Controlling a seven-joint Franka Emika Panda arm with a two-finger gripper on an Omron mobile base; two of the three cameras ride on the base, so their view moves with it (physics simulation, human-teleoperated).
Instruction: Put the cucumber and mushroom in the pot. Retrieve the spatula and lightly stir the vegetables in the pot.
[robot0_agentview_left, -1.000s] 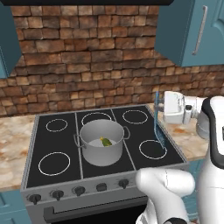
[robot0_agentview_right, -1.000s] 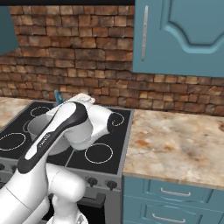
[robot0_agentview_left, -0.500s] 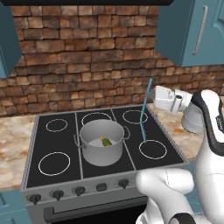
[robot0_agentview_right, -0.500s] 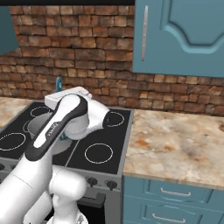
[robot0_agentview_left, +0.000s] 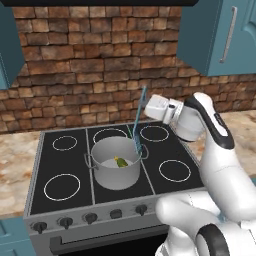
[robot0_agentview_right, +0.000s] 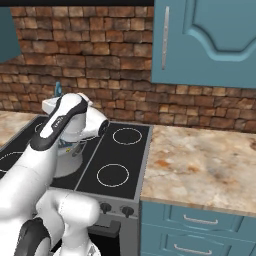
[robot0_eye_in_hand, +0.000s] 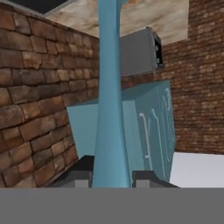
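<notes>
Your arm (robot0_agentview_left: 210, 125) reaches left, wrist level, with the gripper (robot0_agentview_left: 142, 106) clamped on the spatula (robot0_agentview_left: 138, 122) handle.

I am looking at a home kitchen: a black stove (robot0_agentview_left: 75, 170) with ringed burners and front knobs, a brick back wall (robot0_agentview_left: 100, 65), teal cabinets (robot0_agentview_right: 210, 40) overhead, and a speckled stone counter (robot0_agentview_right: 200, 170) above teal drawers (robot0_agentview_right: 195, 222).

A simulated kitchen with a brown brick wall (robot0_agentview_left: 90, 65) behind a black glass stovetop (robot0_agentview_left: 60, 165) marked with six white burner rings. Teal upper cabinets (robot0_agentview_right: 210, 40) with silver bar handles hang above. Beside the stovetop runs a mottled beige stone counter (robot0_agentview_right: 200, 165) over teal drawers (robot0_agentview_right: 200, 225). Round knobs (robot0_agentview_left: 90, 218) line the stove's front.
</notes>
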